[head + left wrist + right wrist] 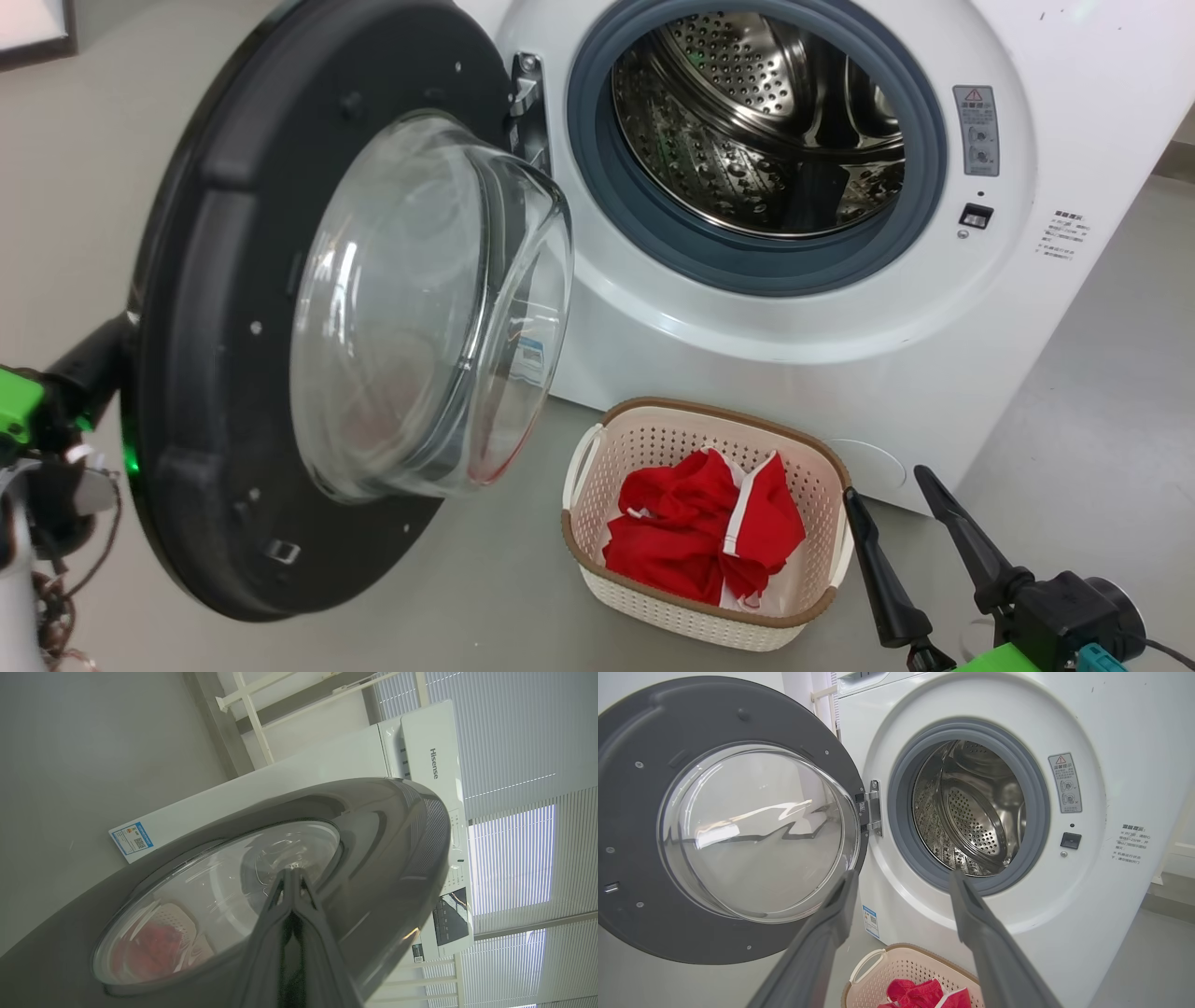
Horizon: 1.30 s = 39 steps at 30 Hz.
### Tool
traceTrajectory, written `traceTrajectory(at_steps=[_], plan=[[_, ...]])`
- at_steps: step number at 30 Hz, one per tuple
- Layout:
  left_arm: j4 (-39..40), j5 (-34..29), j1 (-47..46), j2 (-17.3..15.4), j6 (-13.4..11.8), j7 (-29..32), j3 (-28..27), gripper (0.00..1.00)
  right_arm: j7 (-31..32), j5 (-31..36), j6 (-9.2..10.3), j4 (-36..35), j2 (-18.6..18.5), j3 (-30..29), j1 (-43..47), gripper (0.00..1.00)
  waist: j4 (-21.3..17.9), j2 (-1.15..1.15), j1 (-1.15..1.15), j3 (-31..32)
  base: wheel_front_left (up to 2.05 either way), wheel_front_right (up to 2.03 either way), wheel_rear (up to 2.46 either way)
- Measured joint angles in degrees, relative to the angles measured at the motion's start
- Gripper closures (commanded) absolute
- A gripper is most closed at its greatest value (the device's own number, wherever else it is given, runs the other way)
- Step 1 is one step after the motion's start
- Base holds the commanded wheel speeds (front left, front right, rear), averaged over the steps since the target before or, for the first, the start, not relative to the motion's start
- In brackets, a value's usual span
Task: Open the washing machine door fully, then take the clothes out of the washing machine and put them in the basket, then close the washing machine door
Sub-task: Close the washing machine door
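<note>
— What sits closest to us?
— The right gripper [887, 483], low on the right of the head view. Its two dark fingers are spread wide with nothing between them, and they point up toward the washer [747, 336].
— What is beside it?
— The basket [691, 621], just to its left. It stands on the grey floor [467, 579], close in front of the washer and below the opening.
— And the clothes?
— The clothes [691, 532] lie in the basket: a red heap with thin white trim, bunched near the middle and lower than the rim.
— How does the door stand?
— The door [215, 280] is wide open, swung out to the left on its hinge [527, 93]. Its inner side faces us and the glass bowl bulges our way.
— The drum?
— The drum [756, 121] shows its holed steel wall inside the grey seal [588, 140].
— Where is the left gripper?
— The left gripper [292, 872] is behind the door, on the glossy outer side. Its fingers are pressed together and pinch nothing, with the tips over the glass porthole. I cannot tell whether they touch the door. In the head view, that arm reaches in at the door's left edge.
</note>
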<state>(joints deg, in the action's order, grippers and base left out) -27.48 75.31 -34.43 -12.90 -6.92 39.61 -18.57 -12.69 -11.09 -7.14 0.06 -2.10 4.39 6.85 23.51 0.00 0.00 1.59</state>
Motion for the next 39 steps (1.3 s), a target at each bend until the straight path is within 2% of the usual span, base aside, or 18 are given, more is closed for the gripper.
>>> traceTrajectory(at_steps=[12,22,33,39], plan=[[14.04,1.03,6.54,4.60,-3.00,2.63,1.80,1.00,-0.44,-0.13,0.00,0.21,0.00,0.02,0.01,0.00,-1.20,0.00,0.00,0.04,0.00,0.00,0.00],[21.26,2.46,10.12,8.36,-4.75,3.66,3.77,1.00,-0.44,-0.23,0.00,0.18,0.00,0.00,-0.01,0.00,-2.52,0.00,0.00,-1.09,0.00,0.00,0.00],[23.13,5.36,11.11,10.23,-4.55,2.59,7.62,1.00,-0.44,-0.23,0.00,0.19,-0.01,-0.11,-0.53,0.00,-5.43,0.00,0.00,-2.30,0.00,0.00,0.00],[23.20,6.39,11.32,10.36,-3.57,1.03,9.81,1.00,-0.44,-0.23,0.00,0.18,-0.02,-0.16,-0.58,0.00,-7.38,0.00,0.00,-2.60,0.00,0.00,0.00]])
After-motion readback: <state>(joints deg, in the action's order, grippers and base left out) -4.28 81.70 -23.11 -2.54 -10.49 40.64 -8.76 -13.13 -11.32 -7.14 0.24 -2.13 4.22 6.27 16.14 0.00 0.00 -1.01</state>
